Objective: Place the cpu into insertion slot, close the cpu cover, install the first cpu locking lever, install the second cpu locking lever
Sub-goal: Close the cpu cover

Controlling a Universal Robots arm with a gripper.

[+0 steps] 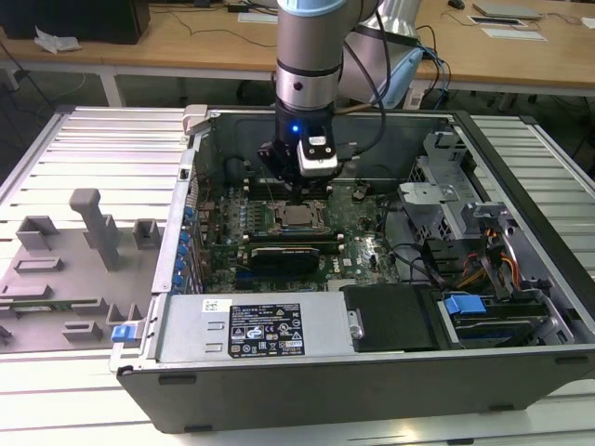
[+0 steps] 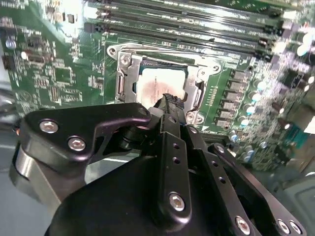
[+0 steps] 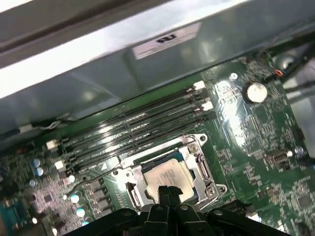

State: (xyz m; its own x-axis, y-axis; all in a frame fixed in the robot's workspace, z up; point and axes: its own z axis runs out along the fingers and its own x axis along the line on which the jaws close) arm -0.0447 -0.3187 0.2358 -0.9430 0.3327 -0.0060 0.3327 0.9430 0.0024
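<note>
My fingers (image 2: 172, 102) are matt black, with shiny metal screws (image 2: 49, 127). The cpu (image 2: 156, 84) has a dull silver-grey metal top. The rim of the insertion slot (image 2: 123, 73) is bright bare metal, the circuit board (image 2: 64, 73) glossy green.

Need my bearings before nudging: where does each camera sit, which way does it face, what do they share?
Exterior view: off the arm, above the open computer case, looking down inside; arm and gripper show.
Second wrist view: on the arm, looking along the gripper at the cpu.
First wrist view: on the arm, facing cpu and memory slots; gripper shows.
Shared: gripper at the cpu in all.
</note>
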